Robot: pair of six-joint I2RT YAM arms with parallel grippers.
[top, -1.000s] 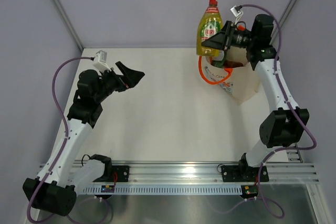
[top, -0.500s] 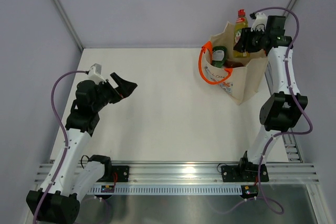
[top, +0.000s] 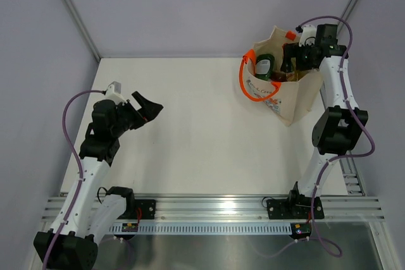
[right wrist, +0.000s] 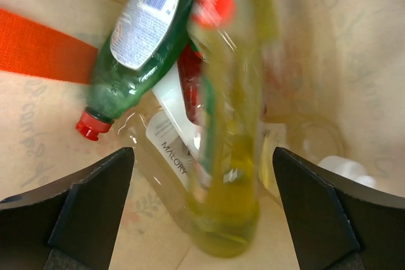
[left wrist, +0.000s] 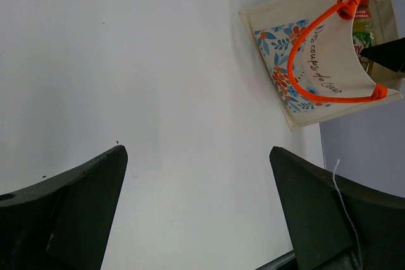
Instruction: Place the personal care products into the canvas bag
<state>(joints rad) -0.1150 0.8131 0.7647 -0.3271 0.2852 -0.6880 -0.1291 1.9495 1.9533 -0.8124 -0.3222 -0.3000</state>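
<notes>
1. While the right gripper point(right wrist: 202, 151) hangs released over the canvas bag point(top: 294, 102) at far right, the blurred yellow bottle point(right wrist: 231, 124) sits inside, between its spread fingers
2. Left gripper point(left wrist: 197, 150) gapes empty over the table's point(top: 190, 124) left

White table point(top: 190, 131) w/ grey walls point(top: 190, 11) behind, alu rail point(top: 215, 207) at near edge.
</notes>
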